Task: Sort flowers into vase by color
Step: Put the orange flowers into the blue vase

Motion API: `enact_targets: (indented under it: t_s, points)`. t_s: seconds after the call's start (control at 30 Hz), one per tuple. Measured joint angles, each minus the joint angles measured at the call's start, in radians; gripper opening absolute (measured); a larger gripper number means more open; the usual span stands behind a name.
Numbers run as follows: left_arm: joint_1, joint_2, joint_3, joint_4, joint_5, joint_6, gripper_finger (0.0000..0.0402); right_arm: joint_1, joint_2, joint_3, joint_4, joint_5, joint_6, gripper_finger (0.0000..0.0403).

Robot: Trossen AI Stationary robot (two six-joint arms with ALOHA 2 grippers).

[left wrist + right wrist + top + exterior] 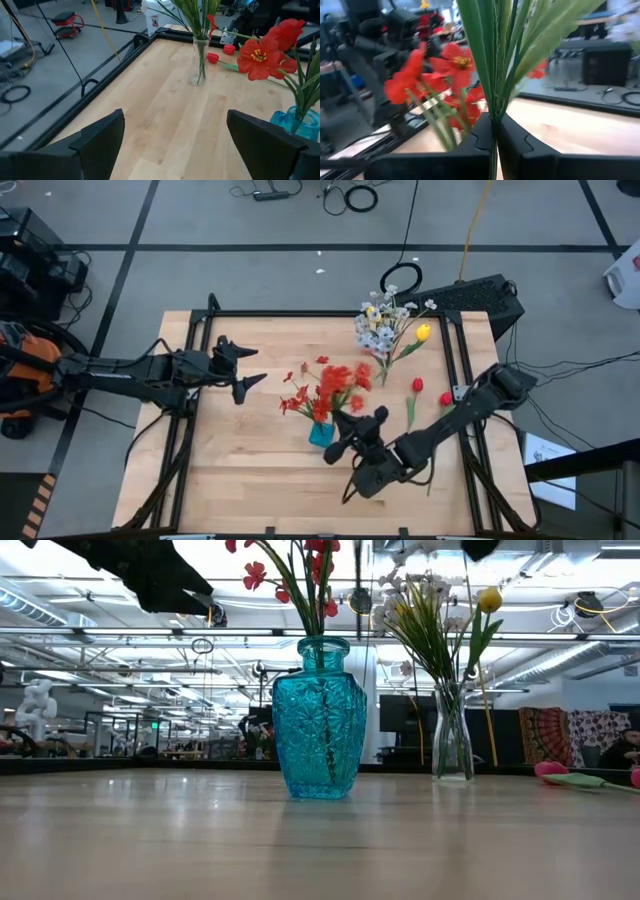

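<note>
Two vases are seen on the bench. A green-stemmed flower (492, 60) is pinched in the closed right gripper (493, 137) beside the blue vase (321, 432); the left gripper (243, 370), spread wide, holds nothing.

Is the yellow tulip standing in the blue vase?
No, the yellow tulip stands in the clear glass vase with the whitish sprigs; the blue vase holds red flowers.

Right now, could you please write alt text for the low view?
A blue glass vase holding red flowers stands mid-table; a clear vase with whitish sprigs and a yellow tulip stands farther right.
</note>
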Motion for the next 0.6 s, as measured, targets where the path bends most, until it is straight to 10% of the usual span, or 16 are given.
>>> enact_targets:
  t_s: [0.3, 0.6]
  points:
    - [0.0, 0.0, 0.0, 0.0, -0.004, 0.021, 0.0354, -0.07, 0.0, 0.001, 0.308, -0.232, -0.415, 0.0]
    - [0.0, 0.0, 0.0, -0.003, -0.003, 0.021, 0.0354, -0.096, 0.013, 0.001, 0.296, -0.235, -0.435, 0.0]
